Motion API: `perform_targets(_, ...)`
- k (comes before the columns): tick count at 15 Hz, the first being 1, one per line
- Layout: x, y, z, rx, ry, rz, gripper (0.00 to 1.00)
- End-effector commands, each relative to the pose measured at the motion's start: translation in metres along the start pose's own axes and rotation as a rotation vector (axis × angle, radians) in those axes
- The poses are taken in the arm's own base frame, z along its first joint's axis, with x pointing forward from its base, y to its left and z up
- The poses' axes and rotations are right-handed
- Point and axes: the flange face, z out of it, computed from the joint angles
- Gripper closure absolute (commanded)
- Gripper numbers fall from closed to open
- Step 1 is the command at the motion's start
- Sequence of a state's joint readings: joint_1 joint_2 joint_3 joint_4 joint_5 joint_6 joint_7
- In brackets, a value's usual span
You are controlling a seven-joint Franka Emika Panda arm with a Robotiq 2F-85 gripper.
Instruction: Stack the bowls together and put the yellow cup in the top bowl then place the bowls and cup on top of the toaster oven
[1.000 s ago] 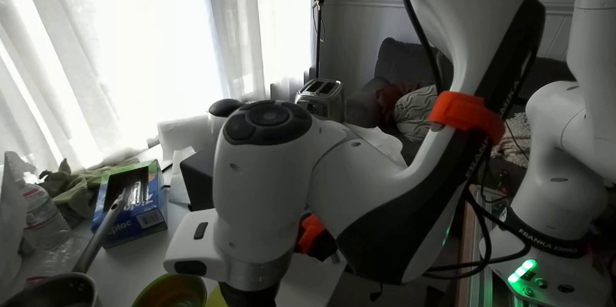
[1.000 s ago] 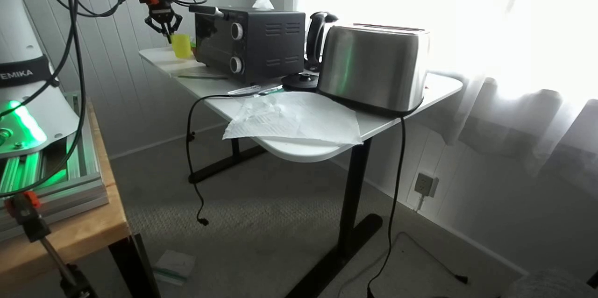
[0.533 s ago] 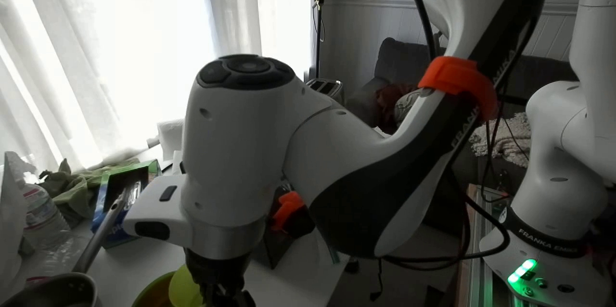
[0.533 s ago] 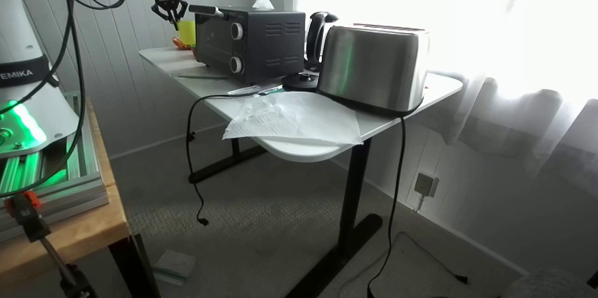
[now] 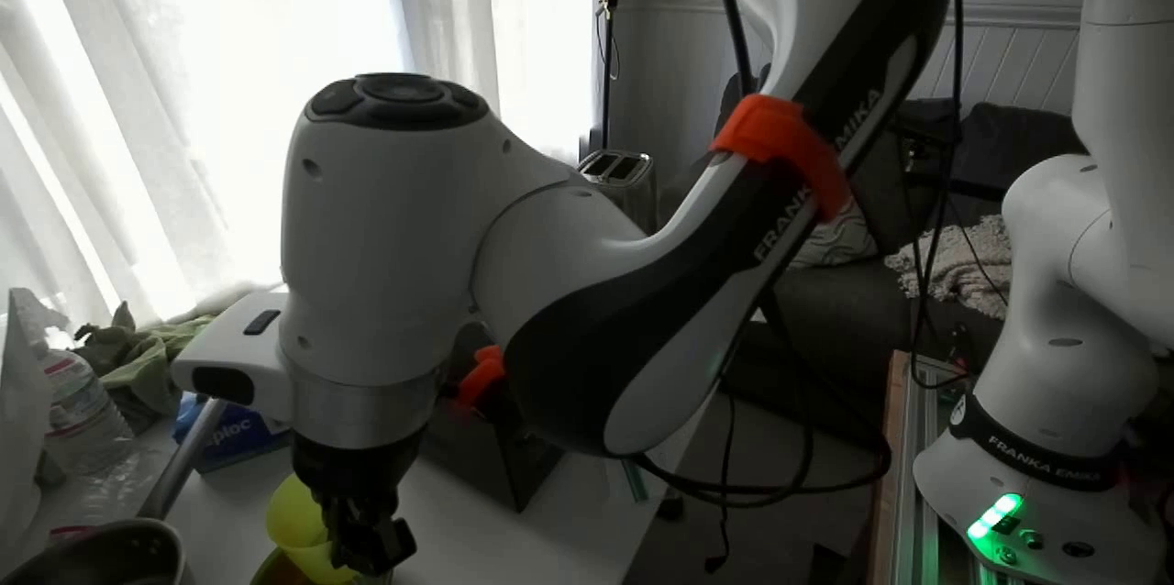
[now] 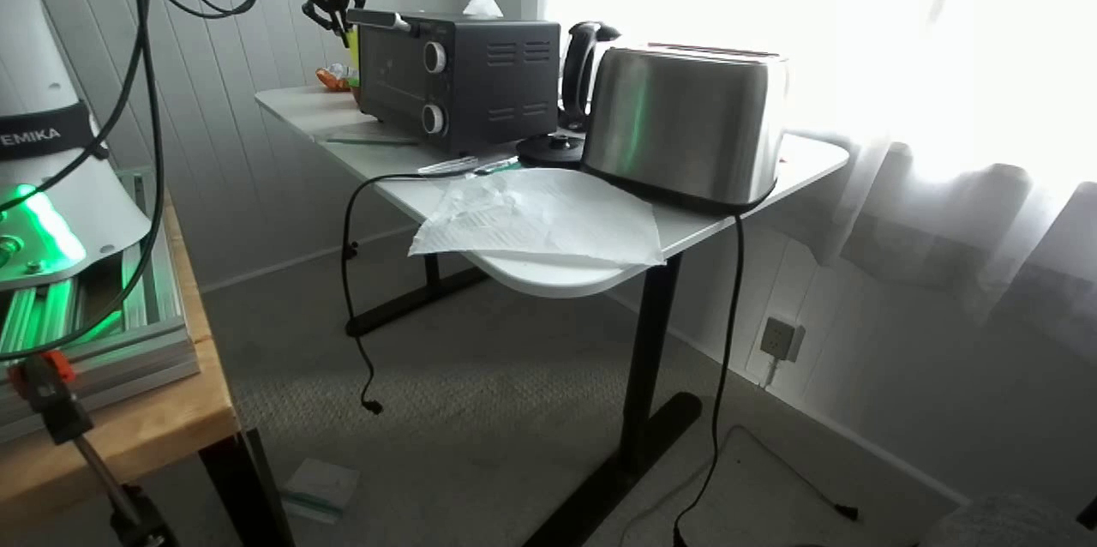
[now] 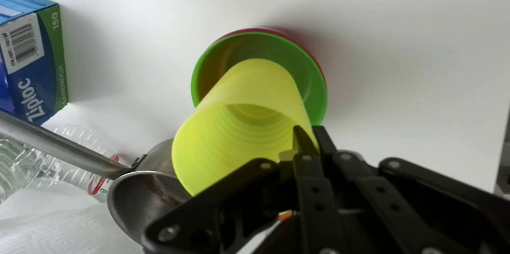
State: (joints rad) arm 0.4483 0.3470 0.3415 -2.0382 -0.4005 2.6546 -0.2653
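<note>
The yellow cup (image 7: 235, 126) is held by its rim in my gripper (image 7: 314, 142), one finger inside the cup and one outside. In the wrist view the cup hangs tilted over the yellow-green bowl (image 7: 317, 94). That bowl sits nested in the magenta-pink bowl (image 7: 275, 30), whose rim only just shows. In an exterior view the cup (image 5: 293, 516) overlaps the yellow-green bowl (image 5: 273, 572), with my gripper (image 5: 371, 553) beside it. The toaster oven (image 6: 506, 71) stands on the table, hiding the bowls and part of the cup (image 6: 353, 50) near my gripper (image 6: 344, 26).
A grey saucepan (image 7: 147, 196) with a long handle stands close to the bowls. A Ziploc box (image 7: 30, 57) and a water bottle (image 5: 83, 411) are near it. A steel toaster (image 6: 686, 127), a kettle (image 6: 579, 71) and a paper sheet (image 6: 540, 217) lie beyond the oven.
My gripper has carried the yellow cup up and across, toward the bowls. In an exterior view the cup has passed partly behind the oven. The bowls and oven have not visibly moved.
</note>
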Motion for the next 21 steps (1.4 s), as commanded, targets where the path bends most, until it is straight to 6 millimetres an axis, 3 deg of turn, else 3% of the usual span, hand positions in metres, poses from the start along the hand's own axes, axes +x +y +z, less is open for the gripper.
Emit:
perform_targets(1, 0.018, 0.007, 0.023, 0.037, -0.009, 0.018, 0.99)
perform_targets(4, 0.02, 0.004, 0.042, 0.068, -0.035, 0.016, 0.97)
perform_targets(5, 0.021, 0.003, 0.049, 0.079, -0.049, 0.017, 0.71)
perform_targets(7, 0.024, -0.001, 0.058, 0.105, -0.052, 0.004, 0.65)
perform_targets(16, 0.034, -0.013, 0.077, 0.177, -0.067, -0.046, 0.03)
perform_targets(19, 0.03, -0.017, 0.088, 0.183, -0.085, -0.026, 0.0)
perform_targets(21, 0.028, -0.019, 0.095, 0.19, -0.096, -0.018, 0.1)
